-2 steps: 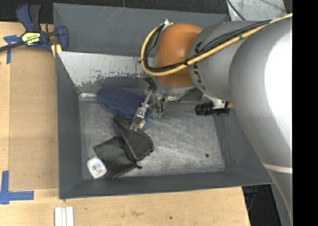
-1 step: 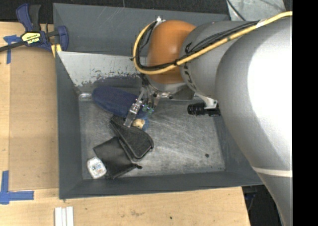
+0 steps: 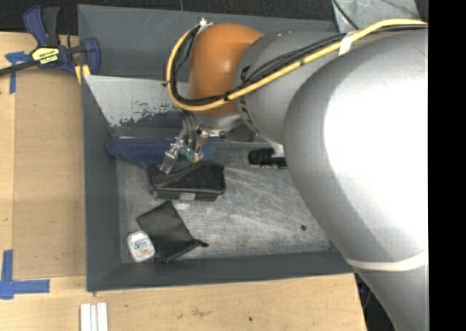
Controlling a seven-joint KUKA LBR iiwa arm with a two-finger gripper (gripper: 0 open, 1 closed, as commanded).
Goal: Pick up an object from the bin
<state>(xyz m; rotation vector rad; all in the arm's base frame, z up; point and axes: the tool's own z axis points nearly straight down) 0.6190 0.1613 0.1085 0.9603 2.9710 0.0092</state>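
- Pincer point(image 3: 186, 150) sits low, left of frame centre, at the upper edge of the flat black rectangular case point(image 3: 191, 181). You cannot tell how wide it stands.
- The dark blue oblong soft thing point(image 3: 137, 150) lies just left of it. Close here and you may snag both, or neither.
- The case lies flat on the grey metal bin point(image 3: 98, 198) floor, so an edge grip could slip or tip it.
- The flat black pouch point(image 3: 166, 230) at lower left is apart and likely no trouble.

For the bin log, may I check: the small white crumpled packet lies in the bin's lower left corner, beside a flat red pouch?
Not quite: the camera view shows the flat pouch is black, not red. The small white crumpled packet does lie in the grey metal bin's lower left corner, beside it.
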